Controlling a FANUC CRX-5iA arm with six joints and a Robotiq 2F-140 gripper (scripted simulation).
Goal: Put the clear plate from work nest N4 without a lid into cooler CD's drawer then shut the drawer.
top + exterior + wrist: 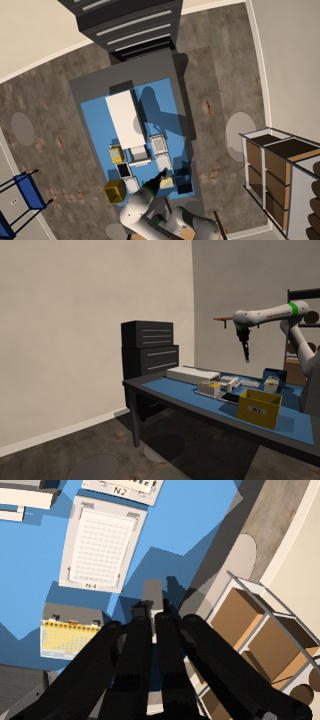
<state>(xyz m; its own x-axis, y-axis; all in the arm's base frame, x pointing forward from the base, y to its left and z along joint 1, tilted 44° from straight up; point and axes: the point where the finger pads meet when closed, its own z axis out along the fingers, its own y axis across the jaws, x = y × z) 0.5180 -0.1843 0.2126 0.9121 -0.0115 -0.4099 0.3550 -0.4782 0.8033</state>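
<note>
The clear plate [163, 162] [102, 547] lies flat in nest N4 [65, 575], with no lid on it. The cooler CD [125, 118] [180, 372] is the long white box. Its drawer [138, 152] stands open toward the arm's base, with the bar handle [141, 164] at its front. No plate shows in the drawer. The lamp [212, 377] glows amber. My gripper [164, 170] [247, 361] [154, 592] is shut with nothing between its fingers. It hangs tilted, high above the bench; in the wrist view its tips appear to the right of N4.
The lidded yellow tip box [166, 182] [70, 637] is beside N4, toward the base. Blue bin W2 [184, 184] is near it. Nest N2 [120, 491] is beyond N4. Across from them are an open tip rack [115, 155], a black plate [123, 169], a white plate [132, 184] and yellow bin W1 [258, 401].
</note>
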